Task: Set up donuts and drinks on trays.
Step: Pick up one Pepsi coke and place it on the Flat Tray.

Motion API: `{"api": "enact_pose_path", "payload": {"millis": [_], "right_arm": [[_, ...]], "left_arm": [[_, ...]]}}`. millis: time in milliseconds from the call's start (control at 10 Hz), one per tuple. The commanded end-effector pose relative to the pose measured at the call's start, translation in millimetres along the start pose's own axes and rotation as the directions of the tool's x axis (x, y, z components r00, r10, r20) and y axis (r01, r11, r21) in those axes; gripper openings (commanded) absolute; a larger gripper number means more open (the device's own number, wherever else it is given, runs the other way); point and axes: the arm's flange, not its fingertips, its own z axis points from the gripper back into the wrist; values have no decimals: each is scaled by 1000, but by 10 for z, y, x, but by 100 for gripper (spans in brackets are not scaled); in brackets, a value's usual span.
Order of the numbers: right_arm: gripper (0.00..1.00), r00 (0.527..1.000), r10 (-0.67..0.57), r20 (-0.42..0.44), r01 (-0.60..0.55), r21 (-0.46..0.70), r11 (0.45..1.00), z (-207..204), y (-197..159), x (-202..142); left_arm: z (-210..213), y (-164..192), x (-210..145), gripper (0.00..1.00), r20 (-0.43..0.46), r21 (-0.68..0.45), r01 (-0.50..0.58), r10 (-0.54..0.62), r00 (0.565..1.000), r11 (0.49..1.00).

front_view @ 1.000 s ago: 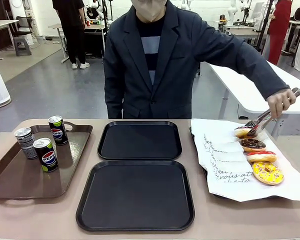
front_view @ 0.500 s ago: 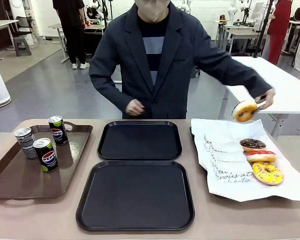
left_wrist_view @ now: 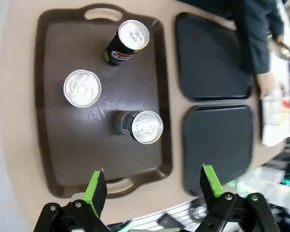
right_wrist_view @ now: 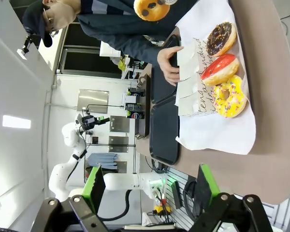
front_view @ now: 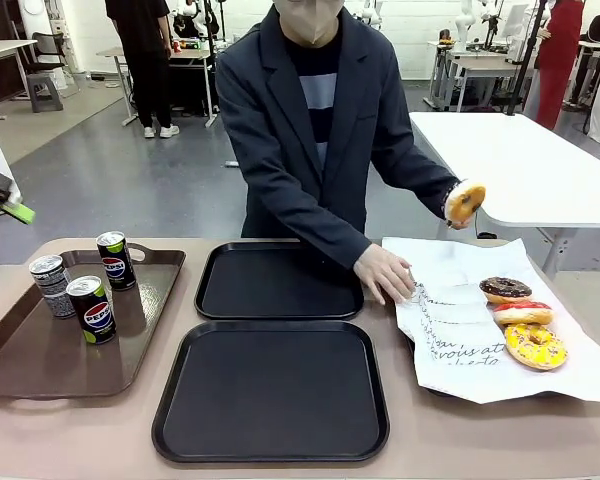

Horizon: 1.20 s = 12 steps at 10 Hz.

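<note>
table (front_view: 500, 440): we see it spread beneath everything, well beyond both pairs of fingers.
brown tray (left_wrist_view: 82, 150): in the left wrist view it lies straight past the left gripper (left_wrist_view: 153, 182). That gripper's green-padded fingers (left_wrist_view: 95, 186) stand wide apart with nothing between them. The tray's nearer handle shows just past the tips and is not touched.
black trays: the far black tray (left_wrist_view: 212, 63) and the near black tray (left_wrist_view: 217, 145) lie past the left finger nearer the table's middle, both bare.
paper sheet (right_wrist_view: 217, 130): it lies beyond the right gripper (right_wrist_view: 149, 183), whose fingers (right_wrist_view: 203, 181) are also spread and hold nothing.
person's hand (front_view: 385, 272): it rests on the sheet's edge by the far black tray's corner, well apart from any finger.
cans: all three stand on the brown tray. We find one Pepsi can (left_wrist_view: 140, 126) in line with the gap between the left fingers but apart from them. The grey can (left_wrist_view: 82, 88) and the second Pepsi can (left_wrist_view: 128, 41) stand farther off.
donuts: the chocolate donut (right_wrist_view: 221, 38), pink donut (right_wrist_view: 221, 69) and yellow sprinkled donut (right_wrist_view: 228, 96) lie in a row on the sheet, well beyond the right fingers. The golden donut (right_wrist_view: 152, 8) is held up in the air by the person, farthest from those fingers.
</note>
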Motion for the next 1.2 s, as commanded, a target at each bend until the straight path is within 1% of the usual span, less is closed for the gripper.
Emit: {"api": "enact_pose_path", "payload": {"millis": [0,100,200,400,500,600,700,800,1100], "right_arm": [[100,1000,20,6,-20,17,1000,17,9,0],[100,1000,20,6,-20,17,1000,17,9,0],[100,1000,20,6,-20,17,1000,17,9,0],[100,1000,20,6,-20,17,1000,17,9,0],[100,1000,20,6,-20,17,1000,17,9,0],[100,1000,20,6,-20,17,1000,17,9,0],[100,1000,20,6,-20,17,1000,17,9,0],[100,1000,20,6,-20,17,1000,17,9,0],[100,1000,20,6,-20,17,1000,17,9,0]], "left_arm": [[-304,-209,6,100,-92,198,86,-69,993,976],[-538,-396,23,100,-128,281,127,-94,987,951],[-706,-533,11,100,-147,332,155,-111,983,931],[-962,-729,-67,100,-160,387,190,-138,977,902],[-1063,-774,-82,100,-150,414,195,-145,978,889],[-1132,-789,-43,100,-136,430,194,-149,979,882],[-1145,-775,-23,100,-144,390,195,-150,978,900],[-1057,-799,-89,100,-172,390,215,-159,972,895],[-1057,-799,-89,100,-172,390,215,-159,972,895]]}}
